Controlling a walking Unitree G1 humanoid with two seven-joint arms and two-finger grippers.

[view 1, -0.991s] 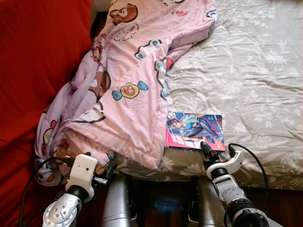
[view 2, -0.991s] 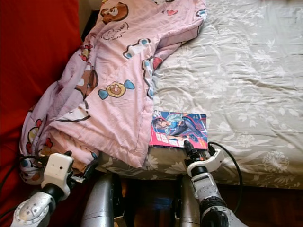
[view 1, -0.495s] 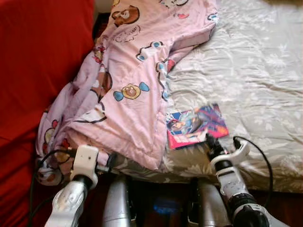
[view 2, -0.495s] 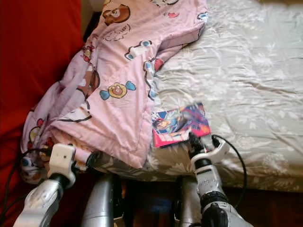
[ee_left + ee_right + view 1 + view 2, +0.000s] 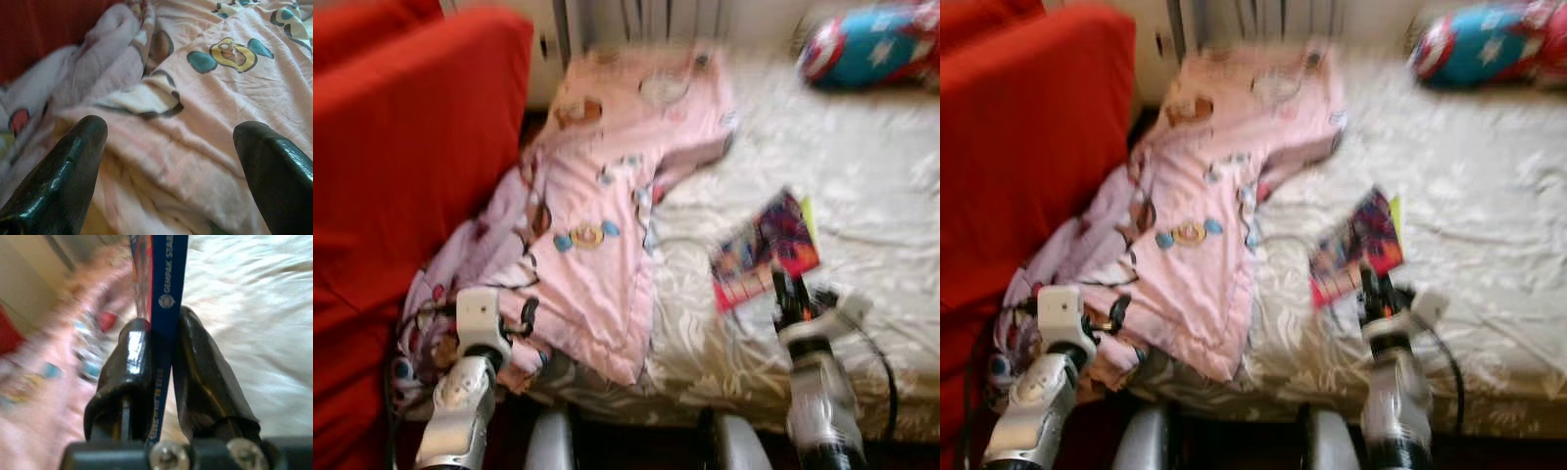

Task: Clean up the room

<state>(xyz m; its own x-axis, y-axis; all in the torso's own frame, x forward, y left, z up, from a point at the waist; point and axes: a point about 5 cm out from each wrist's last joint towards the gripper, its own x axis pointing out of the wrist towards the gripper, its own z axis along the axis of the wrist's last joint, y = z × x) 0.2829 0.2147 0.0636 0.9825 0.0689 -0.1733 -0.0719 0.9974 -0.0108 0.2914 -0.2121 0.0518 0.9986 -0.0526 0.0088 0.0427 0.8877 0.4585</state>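
Progress: early, as I judge it; one item is in hand and the bed (image 5: 881, 196) is far from tidy.
Done: the book (image 5: 766, 247), a thin one with a bright cartoon cover, is lifted off the grey floral sheet and held tilted above it.
Left: the book needs a proper place; the pink cartoon blanket (image 5: 597, 225) lies crumpled over the bed's left side and spills down toward the red sofa (image 5: 401, 166); a blue and red cushion (image 5: 871, 44) sits at the far right corner of the bed.
Right claw (image 5: 790, 294): fingers (image 5: 128, 367) pressed together on the book's lower edge, its blue spine running up between them in the right wrist view.
Left claw (image 5: 171, 161): fingers spread wide apart, gripping nothing, poised just above the blanket folds near the bed's front left corner.
Picture quality: both head views are blurred, so finer detail is unclear.
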